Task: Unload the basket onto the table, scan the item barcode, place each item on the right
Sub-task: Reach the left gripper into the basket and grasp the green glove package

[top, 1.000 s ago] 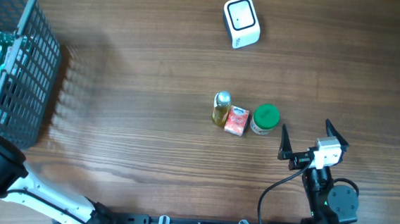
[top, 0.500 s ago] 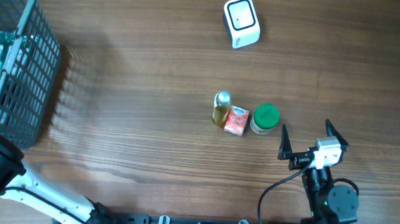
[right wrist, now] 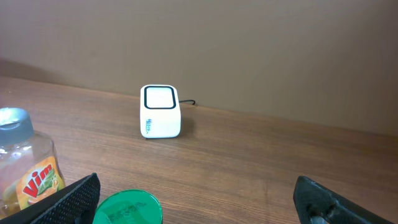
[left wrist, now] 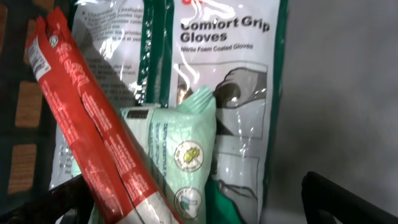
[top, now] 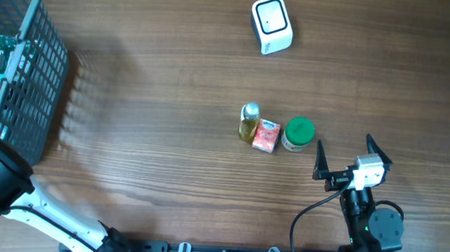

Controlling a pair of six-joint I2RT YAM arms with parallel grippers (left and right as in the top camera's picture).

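A wooden tabletop [top: 143, 160] seen from above. A white barcode scanner [top: 272, 25] stands at the far side, a little right of centre, its window facing up.

Near the middle, three small items sit in a tight row:
- On the left, a bottle of yellow liquid [top: 248, 122] with a silver cap.
- In the middle, a small pink carton [top: 266, 135].
- On the right, a green-lidded jar [top: 297, 133].

The right hand [top: 343, 141] is at the near right, just right of the jar, with its two dark fingers spread wide apart and nothing between them. Its own camera looks past the bottle and jar lid toward the scanner.

At the far left edge stands a grey mesh basket [top: 29, 88]. The left arm reaches into it. The left wrist camera shows the left hand [left wrist: 205, 202] with its fingers apart at the lower corners of the view, above three packets inside the basket and gripping none:
- A clear pack printed "Comfort Grip Gloves" [left wrist: 230, 93].
- A pale green packet [left wrist: 180, 149] lying on the gloves pack.
- A long red packet [left wrist: 87, 137] lying slantwise on the left, overlapping the green one.
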